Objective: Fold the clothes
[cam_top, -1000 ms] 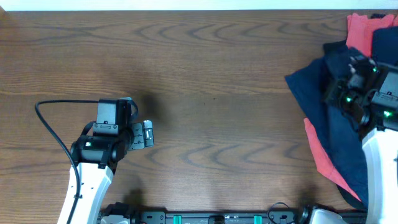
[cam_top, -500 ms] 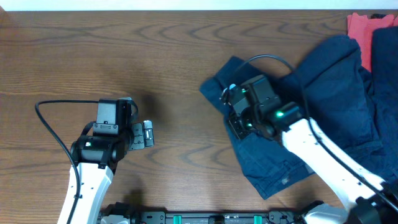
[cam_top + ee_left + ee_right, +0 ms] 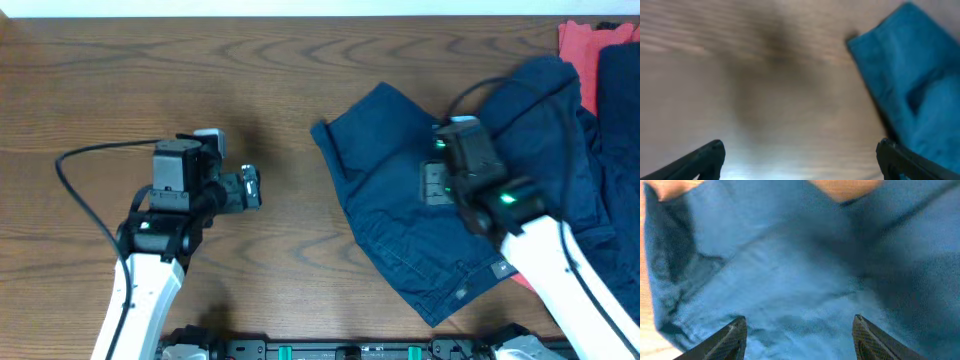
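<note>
— What surface are we working on?
— A dark wood-grain table (image 3: 290, 90). A pale strip beyond its far edge is all we see of the room, and a black rail (image 3: 340, 351) runs along the near edge.
— Where do we find the clothes?
— The navy shorts (image 3: 395, 245) lie spread directly beneath our right gripper (image 3: 435, 184). Its wrist camera is filled with blue cloth. More navy cloth (image 3: 560, 130) is heaped just to that claw's right, and a coral-red garment (image 3: 575, 45) sits beyond it at the table's far corner.
— And how do our claws stand?
— The right one is spread wide above the shorts with nothing between its fingers. Our left gripper (image 3: 251, 188) is also wide and holds nothing. It has bare wood below it, and a corner of the shorts lies ahead of it, off to its right, well apart
</note>
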`<state>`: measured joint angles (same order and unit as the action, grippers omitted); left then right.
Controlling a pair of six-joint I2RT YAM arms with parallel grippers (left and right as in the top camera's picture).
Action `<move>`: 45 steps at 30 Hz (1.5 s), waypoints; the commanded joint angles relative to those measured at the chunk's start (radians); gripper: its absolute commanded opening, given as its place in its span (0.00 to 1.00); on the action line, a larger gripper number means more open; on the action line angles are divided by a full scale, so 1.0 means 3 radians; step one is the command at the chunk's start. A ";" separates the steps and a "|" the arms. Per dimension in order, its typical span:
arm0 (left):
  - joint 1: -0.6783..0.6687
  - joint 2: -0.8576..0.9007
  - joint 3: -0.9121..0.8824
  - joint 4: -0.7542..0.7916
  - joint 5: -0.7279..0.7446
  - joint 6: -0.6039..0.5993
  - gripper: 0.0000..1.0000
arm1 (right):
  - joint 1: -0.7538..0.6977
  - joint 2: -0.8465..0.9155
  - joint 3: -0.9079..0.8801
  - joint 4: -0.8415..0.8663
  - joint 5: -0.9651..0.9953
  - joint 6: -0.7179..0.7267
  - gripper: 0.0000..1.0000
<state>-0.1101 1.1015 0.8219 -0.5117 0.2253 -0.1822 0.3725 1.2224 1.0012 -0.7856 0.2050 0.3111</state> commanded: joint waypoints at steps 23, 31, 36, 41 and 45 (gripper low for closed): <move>-0.1279 0.1956 0.0020 0.2270 0.0392 -0.1010 0.94 | -0.0403 -0.0328 0.0013 -0.0647 0.0140 0.0170 0.72; -0.1397 0.2080 0.0020 0.2246 0.0393 -0.1008 0.92 | -0.0403 -0.0328 0.0013 -0.0651 0.0141 0.0170 0.72; -0.1396 0.2080 0.0019 0.2247 0.0393 -0.1008 0.91 | -0.0403 -0.0328 0.0013 -0.0654 0.0140 0.0170 0.73; -0.1396 0.2080 0.0019 0.2235 0.0389 -0.1006 0.19 | -0.0403 -0.0328 0.0013 -0.0654 0.0140 0.0170 0.73; -0.1371 0.2076 0.0029 0.2328 -0.0201 -0.0914 0.06 | -0.0403 -0.0328 0.0013 -0.0676 0.0140 0.0170 0.73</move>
<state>-0.5274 1.7187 0.8211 0.1692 0.2989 -0.4782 0.2592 1.1339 1.0008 -0.9833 0.2298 0.3492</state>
